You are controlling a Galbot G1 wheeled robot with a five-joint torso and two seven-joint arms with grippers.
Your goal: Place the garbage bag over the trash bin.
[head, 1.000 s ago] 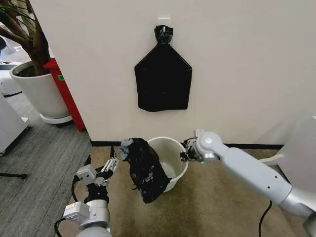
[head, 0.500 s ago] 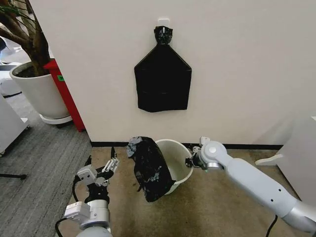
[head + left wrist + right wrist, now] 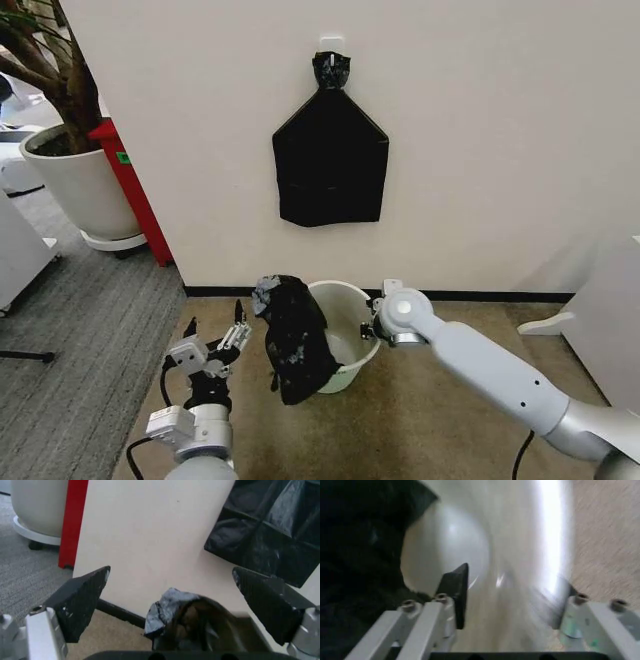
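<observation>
The cream-white trash bin point(image 3: 352, 318) stands on the carpet at the foot of the wall. The glossy black garbage bag point(image 3: 294, 340) hangs crumpled over the bin's left rim and down its outside. My right gripper point(image 3: 368, 325) is at the bin's right rim, open, with one finger point(image 3: 458, 592) inside the bin point(image 3: 470, 536) and the other outside the wall. The bag point(image 3: 355, 555) covers the bin's left side. My left gripper point(image 3: 216, 342) is open, just left of the bag and apart from it. In the left wrist view the bag point(image 3: 175, 605) lies ahead of the left gripper point(image 3: 172, 603).
A flat black bundle point(image 3: 330, 160) with a knotted top hangs on the wall above the bin. A large white plant pot point(image 3: 80, 185) and a red panel point(image 3: 135, 190) stand at the left. A white object point(image 3: 545, 322) lies on the floor at the right.
My right gripper and the bin have shifted left again after swinging right. The bag went with the bin. My left gripper has moved slightly right, closer to the bag.
</observation>
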